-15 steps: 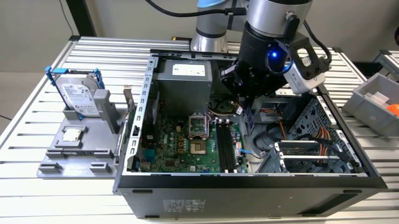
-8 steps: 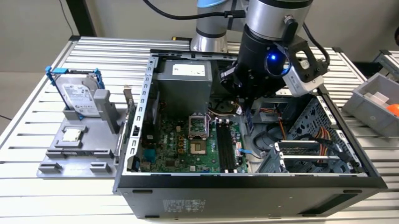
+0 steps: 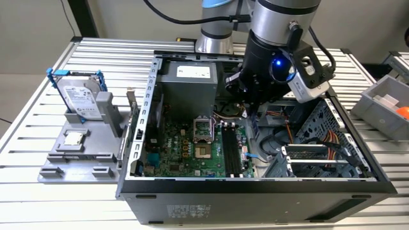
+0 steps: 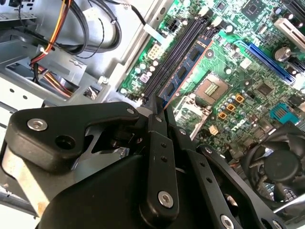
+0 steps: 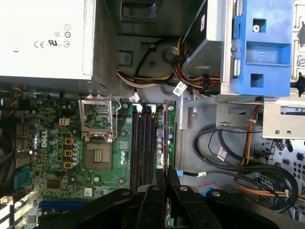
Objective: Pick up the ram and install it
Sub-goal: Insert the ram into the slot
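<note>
The ram (image 4: pixel 184 71), a thin blue-green board with a row of black chips, sticks out from between my fingertips; my gripper (image 4: pixel 159 107) is shut on one end of it. In the first wrist view the ram (image 5: pixel 165 138) shows edge-on, just beside the long black memory slots (image 5: pixel 143 143) of the motherboard and roughly parallel to them. In the exterior view my gripper (image 3: pixel 246 114) hangs inside the open computer case (image 3: pixel 255 184), above the slots (image 3: pixel 230 151). Whether the ram touches a slot I cannot tell.
A grey power supply (image 3: pixel 185 86) fills the case's far end, with the CPU socket (image 3: pixel 201 130) beside the slots. Cable bundles (image 3: pixel 323 143) and a drive cage lie on the exterior view's right. A hard drive in a blue frame (image 3: pixel 80 96) stands outside on a grey stand.
</note>
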{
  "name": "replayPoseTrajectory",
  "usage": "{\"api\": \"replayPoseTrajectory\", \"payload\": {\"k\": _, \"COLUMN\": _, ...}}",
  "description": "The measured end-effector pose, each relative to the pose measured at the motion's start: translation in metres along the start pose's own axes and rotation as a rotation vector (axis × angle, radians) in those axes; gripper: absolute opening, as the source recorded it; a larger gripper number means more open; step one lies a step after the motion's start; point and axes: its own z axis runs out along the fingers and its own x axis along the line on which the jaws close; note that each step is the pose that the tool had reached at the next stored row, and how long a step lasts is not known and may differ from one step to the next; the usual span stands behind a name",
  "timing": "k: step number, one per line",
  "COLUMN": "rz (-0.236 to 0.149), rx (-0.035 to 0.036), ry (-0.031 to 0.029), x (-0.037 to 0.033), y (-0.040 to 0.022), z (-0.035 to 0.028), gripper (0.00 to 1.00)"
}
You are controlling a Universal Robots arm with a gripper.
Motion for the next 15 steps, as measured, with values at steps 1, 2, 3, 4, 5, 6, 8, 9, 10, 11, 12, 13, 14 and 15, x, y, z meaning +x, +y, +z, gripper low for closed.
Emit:
{"api": "replayPoseTrajectory", "payload": {"k": 1, "rz": 0.0, "rx": -0.0001, "ry": 0.0, "x": 0.0, "y": 0.0, "z": 0.0007, "gripper": 0.0}}
{"api": "replayPoseTrajectory", "payload": {"k": 2, "rz": 0.0, "rx": -0.0001, "ry": 0.0, "x": 0.0001, "y": 0.0, "z": 0.0013, "gripper": 0.0}}
{"api": "replayPoseTrajectory", "payload": {"k": 3, "rz": 0.0, "rx": -0.0001, "ry": 0.0, "x": 0.0001, "y": -0.0001, "z": 0.0019, "gripper": 0.0}}
{"api": "replayPoseTrajectory", "payload": {"k": 4, "rz": 0.0, "rx": -0.0001, "ry": 0.0, "x": 0.0001, "y": -0.0001, "z": 0.0026, "gripper": 0.0}}
{"api": "replayPoseTrajectory", "payload": {"k": 5, "rz": 0.0, "rx": -0.0002, "ry": 0.0, "x": 0.0002, "y": -0.0001, "z": 0.0033, "gripper": 0.0}}
{"api": "replayPoseTrajectory", "payload": {"k": 6, "rz": 0.0, "rx": -0.0002, "ry": 0.0, "x": 0.0002, "y": -0.0001, "z": 0.004, "gripper": 0.0}}
{"api": "replayPoseTrajectory", "payload": {"k": 8, "rz": 0.0, "rx": -0.0001, "ry": 0.0, "x": 0.0003, "y": -0.0002, "z": 0.0054, "gripper": 0.0}}
{"api": "replayPoseTrajectory", "payload": {"k": 9, "rz": 0.0, "rx": -0.0001, "ry": 0.0, "x": 0.0003, "y": -0.0002, "z": 0.0062, "gripper": 0.0}}
{"api": "replayPoseTrajectory", "payload": {"k": 10, "rz": 0.0, "rx": -0.0001, "ry": 0.0, "x": 0.0004, "y": -0.0003, "z": 0.0069, "gripper": 0.0}}
{"api": "replayPoseTrajectory", "payload": {"k": 11, "rz": 0.0, "rx": -0.0001, "ry": 0.0, "x": 0.0004, "y": -0.0003, "z": 0.0077, "gripper": 0.0}}
{"api": "replayPoseTrajectory", "payload": {"k": 12, "rz": 0.0, "rx": 0.0, "ry": 0.0, "x": 0.0005, "y": -0.0004, "z": 0.0085, "gripper": 0.0}}
{"api": "replayPoseTrajectory", "payload": {"k": 13, "rz": 0.0, "rx": -0.0001, "ry": 0.0, "x": 0.0005, "y": -0.0004, "z": 0.0093, "gripper": 0.0}}
{"api": "replayPoseTrajectory", "payload": {"k": 14, "rz": 0.0, "rx": -0.0001, "ry": 0.0, "x": 0.0005, "y": -0.0004, "z": 0.0101, "gripper": 0.0}}
{"api": "replayPoseTrajectory", "payload": {"k": 15, "rz": 0.0, "rx": -0.0001, "ry": 0.0, "x": 0.0006, "y": -0.0004, "z": 0.011, "gripper": 0.0}}
